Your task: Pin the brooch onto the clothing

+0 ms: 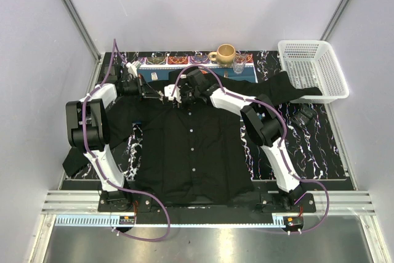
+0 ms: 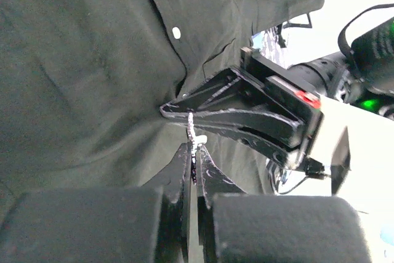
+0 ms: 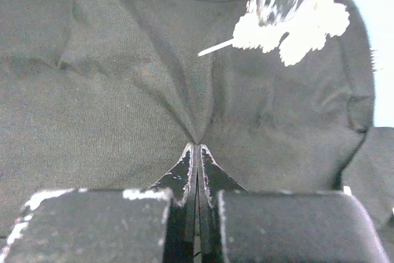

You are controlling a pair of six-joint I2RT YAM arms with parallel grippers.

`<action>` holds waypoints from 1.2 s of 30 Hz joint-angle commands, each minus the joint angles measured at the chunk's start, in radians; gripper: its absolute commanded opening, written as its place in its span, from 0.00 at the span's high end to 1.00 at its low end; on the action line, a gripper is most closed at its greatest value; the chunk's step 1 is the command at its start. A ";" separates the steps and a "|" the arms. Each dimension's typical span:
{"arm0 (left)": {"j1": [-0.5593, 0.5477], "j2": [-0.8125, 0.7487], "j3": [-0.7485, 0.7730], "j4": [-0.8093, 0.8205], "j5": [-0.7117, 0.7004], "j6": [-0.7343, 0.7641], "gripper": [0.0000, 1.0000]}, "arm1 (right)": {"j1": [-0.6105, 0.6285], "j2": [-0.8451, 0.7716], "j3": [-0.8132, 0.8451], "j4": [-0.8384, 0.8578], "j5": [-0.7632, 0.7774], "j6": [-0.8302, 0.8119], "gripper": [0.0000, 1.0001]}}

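Observation:
The clothing [image 1: 191, 146], a black button-up shirt, lies spread flat on the table with white buttons [image 2: 176, 32] down its front. Both grippers meet near its collar. My left gripper [image 2: 194, 146] is shut on the brooch [image 2: 192, 129], a small whitish ornament that sticks out past its fingertips. In the right wrist view the brooch [image 3: 289, 26] hangs at the upper right, its pin pointing left over the cloth. My right gripper [image 3: 197, 147] is shut on a raised fold of the clothing [image 3: 123, 109]. In the left wrist view the right gripper's fingers [image 2: 203, 100] lie just beyond the brooch.
A white plastic basket [image 1: 311, 69] stands at the back right, with one shirt sleeve reaching toward it. A tan mug [image 1: 225, 53] and a glass [image 1: 239, 63] stand on a placemat behind the collar. Colourful printed patterns line the back edge.

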 commanded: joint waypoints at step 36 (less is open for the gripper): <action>-0.064 0.036 -0.064 0.164 0.077 -0.238 1.00 | 0.068 -0.296 -0.453 0.506 0.101 -0.135 1.00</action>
